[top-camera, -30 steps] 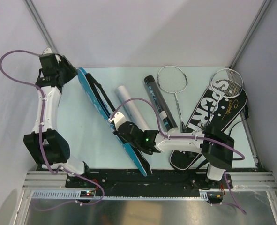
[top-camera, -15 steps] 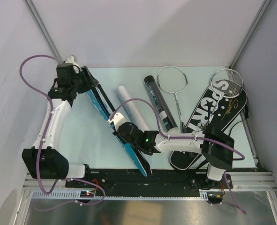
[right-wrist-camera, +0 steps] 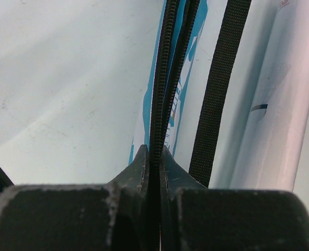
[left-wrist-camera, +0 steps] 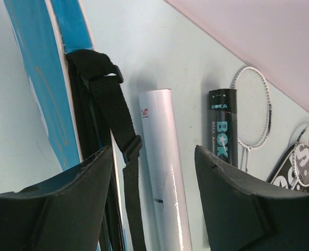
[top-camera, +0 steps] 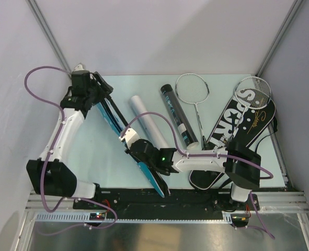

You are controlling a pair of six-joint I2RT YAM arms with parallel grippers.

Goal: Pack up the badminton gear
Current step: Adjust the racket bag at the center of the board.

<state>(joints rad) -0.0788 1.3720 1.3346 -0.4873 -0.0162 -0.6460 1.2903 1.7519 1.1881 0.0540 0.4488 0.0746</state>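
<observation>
1. The left gripper [top-camera: 98, 92] [left-wrist-camera: 153, 157] is over the far left part of the table [top-camera: 86, 151], above the far end of the blue cover [top-camera: 150, 181]. Its jaws are spread wide with nothing pinched between them.
2. The blue cover [left-wrist-camera: 39, 78] [right-wrist-camera: 144, 117] stands on its edge and runs diagonally from far left to the near middle. Its black strap [left-wrist-camera: 104, 99] [right-wrist-camera: 219, 89] hangs along its right side.
3. The right gripper [top-camera: 135, 145] [right-wrist-camera: 154, 157] reaches across to the middle of the blue cover. Its jaws are pressed together on the cover's zip edge.
4. The white tube [top-camera: 146, 120] [left-wrist-camera: 162, 157] [right-wrist-camera: 269, 104] lies flat just to the right of the cover, roughly parallel to it.
5. The black tube [top-camera: 176, 115] [left-wrist-camera: 223, 125] lies to the right of the white tube, near it but apart.
6. A silver racket [top-camera: 192, 86] [left-wrist-camera: 253, 112] lies next, with its head at the far side and its shaft beside the black tube.
7. The black cover [top-camera: 232, 125] [left-wrist-camera: 287, 178], marked with large white letters, lies at far right, slanting towards the near middle. A second silver racket [top-camera: 253, 89] rests with its head on the cover's far end.
</observation>
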